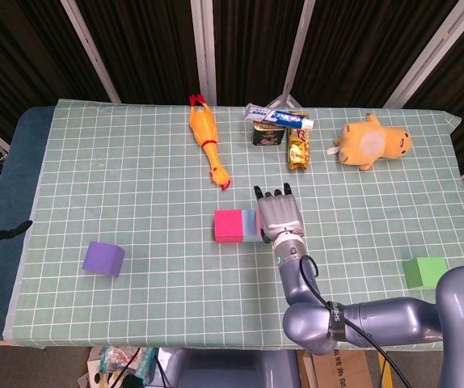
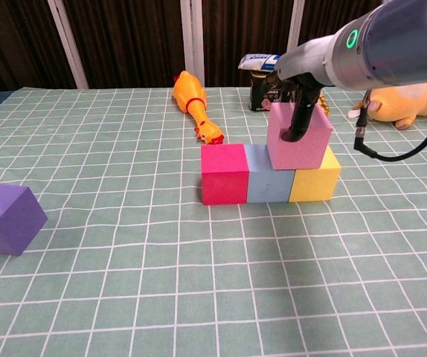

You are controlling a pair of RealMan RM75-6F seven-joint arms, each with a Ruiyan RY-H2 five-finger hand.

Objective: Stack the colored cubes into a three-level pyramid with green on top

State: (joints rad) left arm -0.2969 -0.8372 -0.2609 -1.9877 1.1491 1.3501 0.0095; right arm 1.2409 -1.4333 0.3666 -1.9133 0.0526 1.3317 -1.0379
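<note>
Right hand: a light pink cube is gripped, set on the blue cube and yellow cube.
Base row: magenta cube, blue and yellow cubes are lined up touching.
Green cube: found near the table's right edge.
Purple cube: found well apart, at the left.
Left hand: empty, at the far left.

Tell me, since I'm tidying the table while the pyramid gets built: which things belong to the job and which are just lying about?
Belong to the job:
red cube, blue cube, yellow cube, pink cube held by the right hand, purple cube, green cube.

Just lying about:
rubber chicken, toothpaste tube, dark can, snack packet, plush toy.
</note>
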